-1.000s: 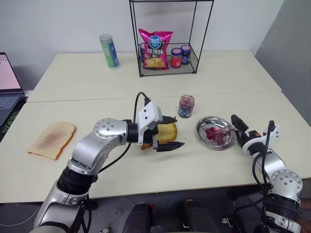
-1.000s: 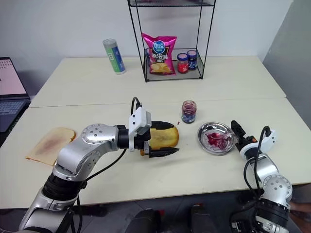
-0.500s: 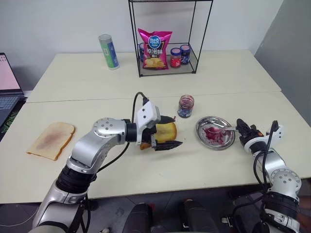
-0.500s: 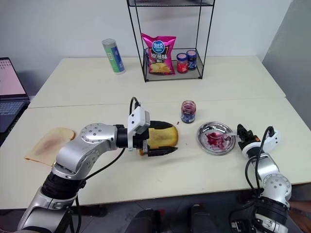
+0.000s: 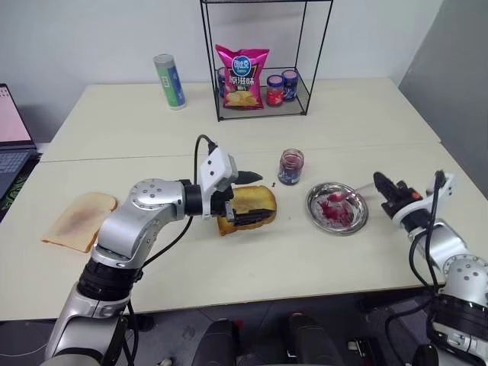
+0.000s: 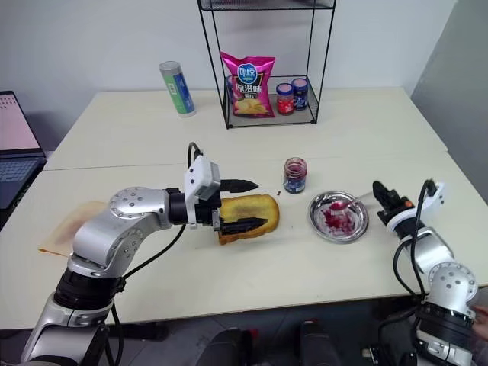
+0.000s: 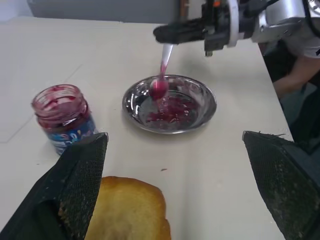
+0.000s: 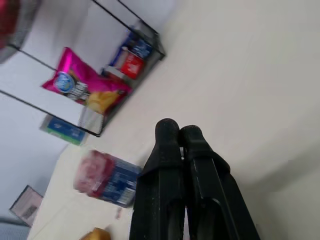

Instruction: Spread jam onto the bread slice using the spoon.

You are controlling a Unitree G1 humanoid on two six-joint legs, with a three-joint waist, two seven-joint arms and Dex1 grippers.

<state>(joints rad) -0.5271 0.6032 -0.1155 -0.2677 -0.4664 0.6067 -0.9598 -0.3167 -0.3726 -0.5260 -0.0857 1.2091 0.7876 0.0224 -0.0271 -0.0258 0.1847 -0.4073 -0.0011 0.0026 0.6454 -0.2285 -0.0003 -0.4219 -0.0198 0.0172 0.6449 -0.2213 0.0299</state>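
Observation:
The bread slice (image 5: 248,206), thick and golden, lies on the table between the fingers of my left gripper (image 5: 252,199). That gripper is open, with the near finger above the slice and the far finger clear behind it. My right gripper (image 5: 380,181) is shut on the handle of the spoon (image 7: 162,67), and its fingers (image 8: 178,132) are pressed together. The spoon's bowl, coated in jam, hangs just above the steel dish (image 5: 313,200). More jam (image 5: 336,214) is smeared inside that dish.
An open jam jar (image 5: 290,166) stands just behind the bread and dish. A paler slice (image 5: 79,219) lies at the left. At the back stand a wire rack (image 5: 263,114) with a chip bag (image 5: 242,76) and two jars (image 5: 277,90), and a can (image 5: 169,81). A laptop (image 5: 9,137) sits at the left edge.
My right gripper closed on the spoon's handle and rose, lifting the spoon's bowl out of the dish. My left gripper shifted a little to the left.

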